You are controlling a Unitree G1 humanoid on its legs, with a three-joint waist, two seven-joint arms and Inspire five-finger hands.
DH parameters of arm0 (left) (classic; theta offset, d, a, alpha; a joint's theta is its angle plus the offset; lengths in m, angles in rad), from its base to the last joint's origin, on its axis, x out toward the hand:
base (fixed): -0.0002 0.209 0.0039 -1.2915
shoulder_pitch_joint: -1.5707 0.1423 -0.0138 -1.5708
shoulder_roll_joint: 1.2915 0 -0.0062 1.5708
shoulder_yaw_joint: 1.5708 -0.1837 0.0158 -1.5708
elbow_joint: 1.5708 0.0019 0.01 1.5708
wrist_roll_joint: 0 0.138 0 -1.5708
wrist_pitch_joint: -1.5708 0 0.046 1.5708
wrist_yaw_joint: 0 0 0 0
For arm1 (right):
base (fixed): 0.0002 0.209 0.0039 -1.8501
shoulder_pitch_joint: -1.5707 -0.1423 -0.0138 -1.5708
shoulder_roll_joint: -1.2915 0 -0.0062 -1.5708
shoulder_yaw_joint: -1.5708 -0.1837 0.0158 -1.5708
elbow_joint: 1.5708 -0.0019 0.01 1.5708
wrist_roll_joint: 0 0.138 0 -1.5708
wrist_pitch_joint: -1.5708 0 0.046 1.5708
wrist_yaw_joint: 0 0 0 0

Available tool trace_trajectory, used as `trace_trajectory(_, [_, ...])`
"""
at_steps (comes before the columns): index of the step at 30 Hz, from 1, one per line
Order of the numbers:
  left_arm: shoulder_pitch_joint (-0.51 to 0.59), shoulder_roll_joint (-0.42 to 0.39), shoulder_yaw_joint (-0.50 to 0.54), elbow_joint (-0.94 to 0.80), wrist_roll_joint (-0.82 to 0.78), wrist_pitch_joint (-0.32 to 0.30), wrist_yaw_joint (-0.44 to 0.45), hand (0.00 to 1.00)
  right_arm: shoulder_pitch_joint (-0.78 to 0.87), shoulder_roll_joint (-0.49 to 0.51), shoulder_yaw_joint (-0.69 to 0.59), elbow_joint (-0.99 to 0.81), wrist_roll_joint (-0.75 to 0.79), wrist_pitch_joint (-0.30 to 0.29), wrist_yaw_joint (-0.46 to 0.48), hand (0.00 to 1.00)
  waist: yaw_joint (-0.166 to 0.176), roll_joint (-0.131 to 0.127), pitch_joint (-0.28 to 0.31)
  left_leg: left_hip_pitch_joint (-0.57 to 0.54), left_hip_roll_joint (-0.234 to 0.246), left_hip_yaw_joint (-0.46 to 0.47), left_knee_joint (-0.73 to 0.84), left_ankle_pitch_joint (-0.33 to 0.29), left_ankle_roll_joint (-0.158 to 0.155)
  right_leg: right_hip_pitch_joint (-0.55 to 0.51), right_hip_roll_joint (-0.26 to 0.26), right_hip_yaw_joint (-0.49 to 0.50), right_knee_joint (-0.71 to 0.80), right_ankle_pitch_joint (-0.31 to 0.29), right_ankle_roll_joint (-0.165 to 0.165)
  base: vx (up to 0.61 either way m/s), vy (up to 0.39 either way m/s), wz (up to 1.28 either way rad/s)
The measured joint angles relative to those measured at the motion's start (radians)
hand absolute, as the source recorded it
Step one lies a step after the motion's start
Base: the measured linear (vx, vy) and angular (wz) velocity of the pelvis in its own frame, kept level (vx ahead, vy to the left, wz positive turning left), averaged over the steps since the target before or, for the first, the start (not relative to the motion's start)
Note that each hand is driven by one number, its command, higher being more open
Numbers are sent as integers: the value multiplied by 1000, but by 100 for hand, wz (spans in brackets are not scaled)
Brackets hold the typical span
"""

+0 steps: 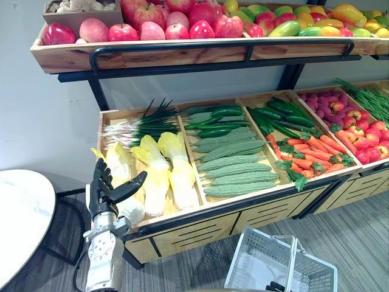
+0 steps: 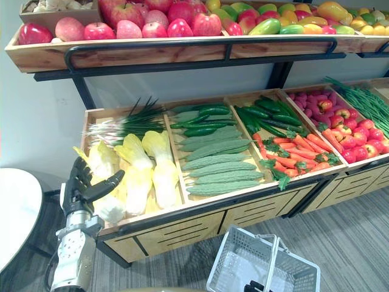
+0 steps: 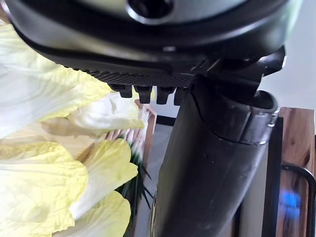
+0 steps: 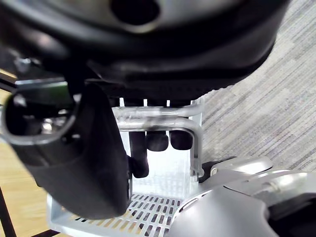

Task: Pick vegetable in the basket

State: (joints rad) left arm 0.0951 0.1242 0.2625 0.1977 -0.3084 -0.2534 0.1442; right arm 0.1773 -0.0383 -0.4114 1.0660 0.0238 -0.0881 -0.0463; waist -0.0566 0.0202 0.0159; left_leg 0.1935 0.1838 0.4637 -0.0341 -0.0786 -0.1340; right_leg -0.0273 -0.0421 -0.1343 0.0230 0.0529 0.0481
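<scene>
Several pale yellow napa cabbages (image 1: 173,167) lie in the far-left bin of the lower wooden shelf (image 1: 200,216). My left hand (image 1: 106,188) is raised just in front of that bin at the nearest cabbage (image 3: 39,98), open, with fingers straight and thumb (image 1: 130,185) stretched out to the side, holding nothing. A light grey plastic basket (image 1: 267,261) hangs low over the carpet in front of the shelf. My right hand (image 4: 158,140) is shut on the basket's metal handle (image 4: 163,123), fingers curled over it. The basket holds nothing that I can see.
Scallions (image 1: 137,125) lie behind the cabbages. Bitter gourds (image 1: 234,167), cucumbers (image 1: 279,115), carrots (image 1: 313,155), red vegetables (image 1: 358,128) and green beans (image 1: 371,100) fill the bins to the right. An upper shelf (image 1: 182,55) with apples overhangs. A white round table (image 1: 18,213) stands at left.
</scene>
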Motion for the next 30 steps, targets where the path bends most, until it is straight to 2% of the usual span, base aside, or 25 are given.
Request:
trace_trajectory(7, [18,-37,-2,105,-6,2,-1,100,7,2,1,0,3,0,-1,0,1,-6,3,4,1,-8,-7,4,-2,12,1,-12,-10,0,0,0,0,4])
trace_trajectory(30, [4,-14,-7,248,25,-11,-8,100,10,2,1,2,17,-3,-2,0,0,-4,9,0,-2,-12,-23,11,-3,16,7,-19,-33,2,1,-2,-3,0])
